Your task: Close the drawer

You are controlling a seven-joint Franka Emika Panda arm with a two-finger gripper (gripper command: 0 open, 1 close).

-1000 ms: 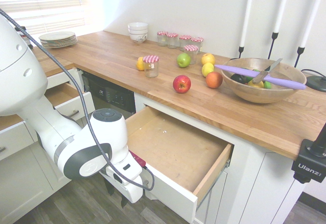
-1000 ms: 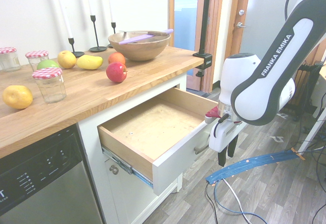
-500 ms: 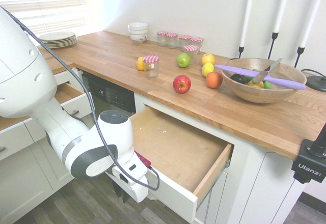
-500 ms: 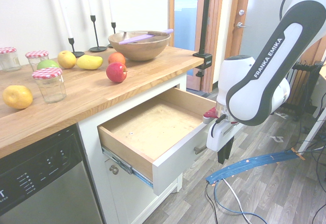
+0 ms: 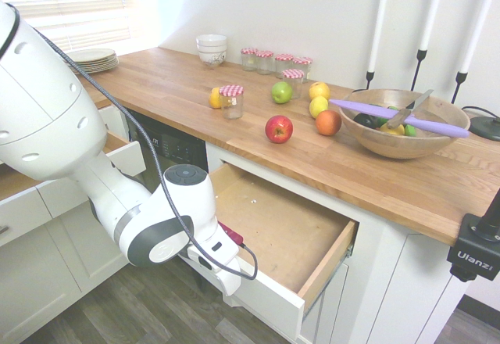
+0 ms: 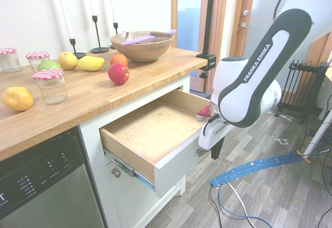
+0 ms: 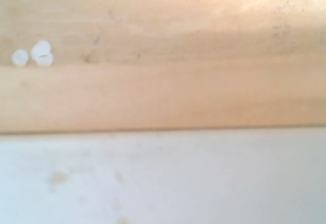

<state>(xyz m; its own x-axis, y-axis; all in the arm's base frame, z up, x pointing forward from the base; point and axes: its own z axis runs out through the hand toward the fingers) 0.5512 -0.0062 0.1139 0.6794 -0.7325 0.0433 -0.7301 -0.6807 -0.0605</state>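
Note:
The drawer (image 5: 273, 227) stands pulled well out below the wooden countertop, its plywood box (image 6: 150, 129) empty. Its white front panel (image 6: 179, 163) faces the floor space. My gripper (image 6: 216, 147) hangs at the outer face of that panel near the silver handle (image 6: 202, 151), fingers pointing down and shut with nothing between them. In the first exterior view the white hand (image 5: 219, 266) sits against the panel's left part and the fingers are hidden. The wrist view shows the panel's white top edge (image 7: 163, 178) and the plywood inner wall (image 7: 163, 96) up close.
A narrower drawer (image 5: 117, 152) also stands open at the left, beside the dishwasher (image 5: 168, 145). On the countertop (image 5: 180, 86) are an apple (image 5: 279, 128), other fruit, jars (image 5: 231, 100), a wooden bowl (image 5: 410, 121), plates (image 5: 87, 59) and candlesticks.
The fingers have closed from open to shut. The arm has swung in toward the drawer front and the hand now sits against the panel. The drawer itself looks unmoved.

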